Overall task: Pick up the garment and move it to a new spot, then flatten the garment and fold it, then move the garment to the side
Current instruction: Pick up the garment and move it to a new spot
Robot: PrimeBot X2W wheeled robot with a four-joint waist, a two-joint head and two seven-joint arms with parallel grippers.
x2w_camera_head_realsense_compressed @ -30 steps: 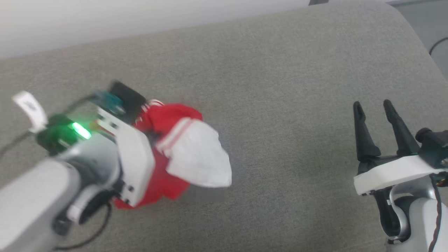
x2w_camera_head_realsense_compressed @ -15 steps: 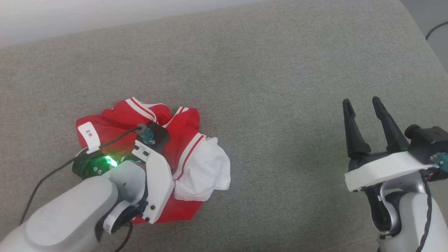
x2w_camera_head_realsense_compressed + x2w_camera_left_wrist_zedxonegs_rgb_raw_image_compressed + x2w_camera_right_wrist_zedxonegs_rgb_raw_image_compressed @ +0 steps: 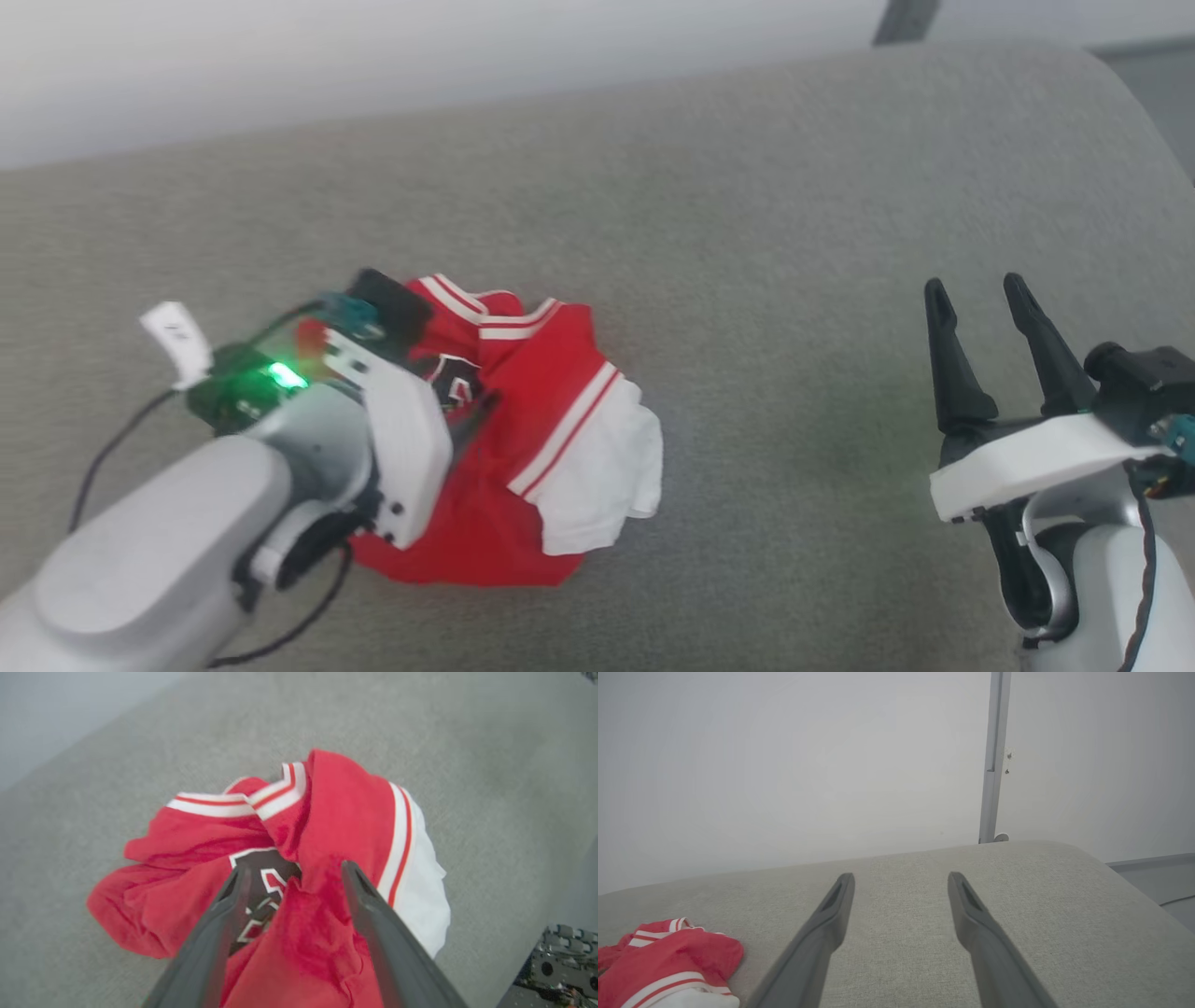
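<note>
The garment [image 3: 523,448] lies crumpled on the grey cushioned surface [image 3: 747,280], left of centre. It is red with a white sleeve [image 3: 597,481] turned to the right, striped trim and a dark numeral [image 3: 261,868] showing in a fold. My left gripper [image 3: 294,870] is open, tilted down over the heap, its fingers [image 3: 224,914] straddling a red fold and clear of the cloth. In the head view the left wrist [image 3: 392,439] covers the garment's left part. My right gripper [image 3: 974,289] stands open at the right, well away from the garment [image 3: 668,966], holding nothing [image 3: 901,877].
The grey surface curves down at its far and right edges [image 3: 1120,112], with a pale wall [image 3: 784,765] behind and floor [image 3: 1157,877] at the right. A thin upright post [image 3: 994,756] stands by the wall. Bare surface stretches between the garment and my right gripper.
One second ago the garment hung bunched from my left gripper; it then came down onto the surface and now lies spread a little, with the left fingers apart. The head camera has shifted.
</note>
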